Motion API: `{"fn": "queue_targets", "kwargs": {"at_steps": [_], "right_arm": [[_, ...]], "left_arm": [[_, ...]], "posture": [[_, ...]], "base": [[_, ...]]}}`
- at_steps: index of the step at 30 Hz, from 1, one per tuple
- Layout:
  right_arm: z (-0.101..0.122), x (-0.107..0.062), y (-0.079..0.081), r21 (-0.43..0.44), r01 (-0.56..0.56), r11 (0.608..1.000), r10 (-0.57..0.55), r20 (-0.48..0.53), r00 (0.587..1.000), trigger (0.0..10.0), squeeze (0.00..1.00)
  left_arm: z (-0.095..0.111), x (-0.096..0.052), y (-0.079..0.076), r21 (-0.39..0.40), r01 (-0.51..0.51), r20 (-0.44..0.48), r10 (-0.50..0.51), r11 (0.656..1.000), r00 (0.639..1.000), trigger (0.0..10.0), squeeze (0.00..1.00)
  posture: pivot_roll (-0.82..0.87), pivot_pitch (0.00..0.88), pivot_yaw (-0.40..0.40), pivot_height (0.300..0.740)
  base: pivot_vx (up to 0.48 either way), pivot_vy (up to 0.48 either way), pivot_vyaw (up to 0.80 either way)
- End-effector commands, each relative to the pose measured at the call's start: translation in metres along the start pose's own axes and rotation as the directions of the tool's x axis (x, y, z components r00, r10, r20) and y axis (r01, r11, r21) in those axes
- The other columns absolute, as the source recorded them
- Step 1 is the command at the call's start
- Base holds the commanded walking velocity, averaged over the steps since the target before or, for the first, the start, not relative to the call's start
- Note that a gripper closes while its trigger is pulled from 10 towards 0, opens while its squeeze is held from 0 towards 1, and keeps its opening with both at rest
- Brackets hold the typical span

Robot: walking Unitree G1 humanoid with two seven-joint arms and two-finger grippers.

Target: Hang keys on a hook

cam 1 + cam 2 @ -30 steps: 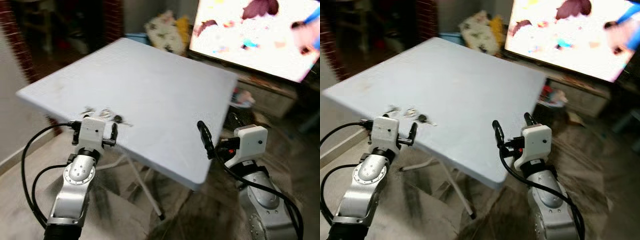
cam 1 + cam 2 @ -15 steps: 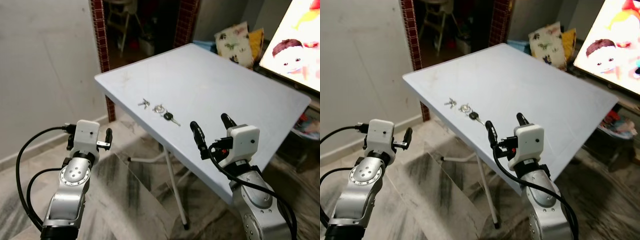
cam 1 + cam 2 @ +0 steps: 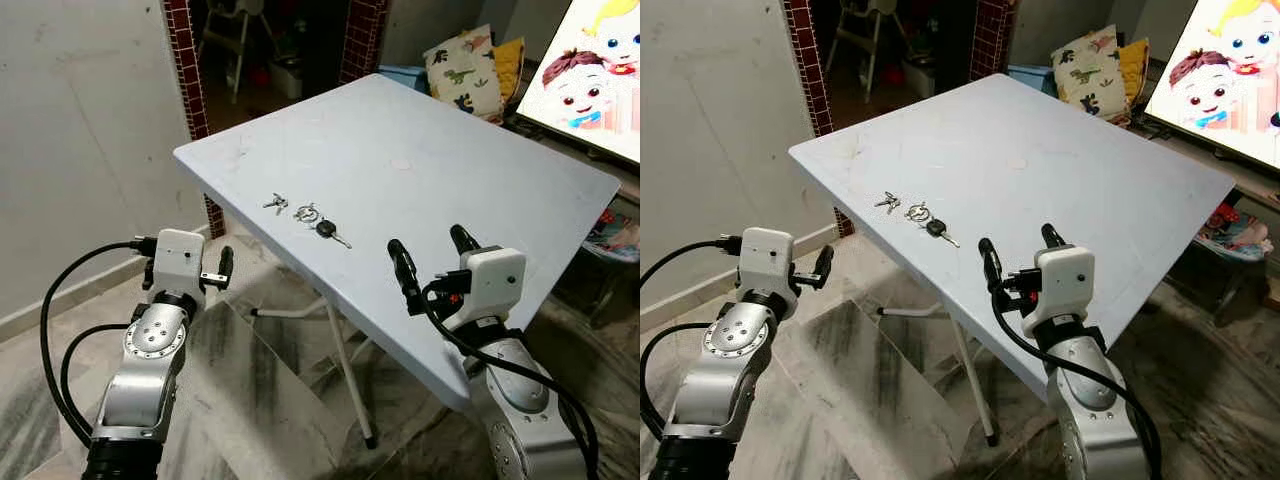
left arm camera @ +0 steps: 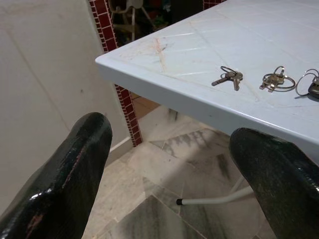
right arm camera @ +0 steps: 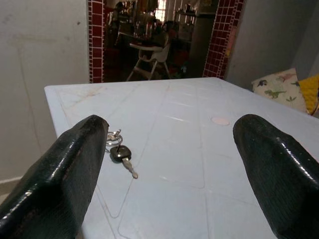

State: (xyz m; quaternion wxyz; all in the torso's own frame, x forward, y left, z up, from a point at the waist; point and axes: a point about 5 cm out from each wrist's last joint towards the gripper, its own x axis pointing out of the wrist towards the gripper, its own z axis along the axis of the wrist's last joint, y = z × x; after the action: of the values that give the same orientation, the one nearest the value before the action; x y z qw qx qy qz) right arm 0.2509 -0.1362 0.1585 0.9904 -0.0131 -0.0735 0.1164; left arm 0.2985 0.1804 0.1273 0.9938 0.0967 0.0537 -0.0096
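The right gripper (image 3: pixel 432 260) hovers over the white table's (image 3: pixel 480 180) near edge, fingers spread and empty; the left gripper (image 4: pixel 174 164) (also spread wide) hovers beside the corner. The keys (image 3: pixel 308 216) lie in a row near the table's left edge; a bright screen (image 3: pixel 590 70) stands beyond.

A white folding table (image 3: pixel 450 170) stands on a grey marbled floor (image 3: pixel 260 400), one corner toward a red brick doorway. Its top is moulded in a faint grid of lines and carries a few light scuffs and a small round mark near the middle. Close to the near edge lie three sets in a short row, apart from one another: small keys (image 3: pixel 276 203) nearest the corner, a key ring (image 3: pixel 306 212) in the middle, and a black-headed key (image 3: pixel 330 232) at the far end.
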Motion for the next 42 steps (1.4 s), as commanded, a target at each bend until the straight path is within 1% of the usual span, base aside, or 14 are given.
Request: {"fn": "queue_targets", "kwargs": {"at_steps": [1, 5, 6, 7, 8, 42], "right_arm": [[-0.005, -0.001, -0.001, -0.007, 0.018, 1.000, -0.018, -0.037, 0.999, 10.0, 0.00], [-0.006, -0.001, 0.000, 0.009, 0.024, 1.000, -0.024, -0.044, 0.999, 10.0, 0.00], [-0.008, -0.001, 0.001, 0.038, 0.024, 0.999, -0.022, -0.061, 0.998, 10.0, 0.00], [-0.008, -0.001, 0.001, 0.038, 0.024, 0.999, -0.022, -0.061, 0.998, 10.0, 0.00], [-0.010, -0.001, 0.000, 0.038, 0.036, 0.999, -0.033, -0.074, 0.997, 10.0, 0.00], [-0.010, -0.001, 0.000, 0.038, 0.036, 0.999, -0.033, -0.074, 0.997, 10.0, 0.00]], "left_arm": [[0.000, 0.003, -0.003, 0.018, 0.011, -0.011, -0.011, 1.000, 1.000, 10.0, 0.00], [-0.005, 0.003, -0.008, 0.006, 0.044, -0.049, -0.044, 0.999, 0.998, 10.0, 0.00], [-0.010, 0.001, -0.013, -0.014, 0.084, -0.073, -0.085, 0.996, 0.994, 10.0, 0.00], [-0.010, 0.001, -0.013, -0.014, 0.084, -0.073, -0.085, 0.996, 0.994, 10.0, 0.00], [-0.012, -0.001, -0.017, -0.016, 0.106, -0.077, -0.107, 0.994, 0.991, 10.0, 0.00], [-0.012, -0.001, -0.017, -0.016, 0.106, -0.077, -0.107, 0.994, 0.991, 10.0, 0.00]], "posture": [[0.08, 0.000, -0.082, 0.740], [0.08, 0.000, -0.084, 0.740], [0.08, 0.000, -0.084, 0.740], [0.08, 0.000, -0.084, 0.740], [0.08, 0.000, -0.087, 0.740], [0.08, 0.000, -0.087, 0.740]], "base": [[0.000, 0.000, 0.00], [0.000, 0.000, 0.00], [0.000, 0.000, 0.00], [0.000, 0.000, 0.00], [0.000, 0.000, 0.00], [0.000, 0.000, 0.00]]}}
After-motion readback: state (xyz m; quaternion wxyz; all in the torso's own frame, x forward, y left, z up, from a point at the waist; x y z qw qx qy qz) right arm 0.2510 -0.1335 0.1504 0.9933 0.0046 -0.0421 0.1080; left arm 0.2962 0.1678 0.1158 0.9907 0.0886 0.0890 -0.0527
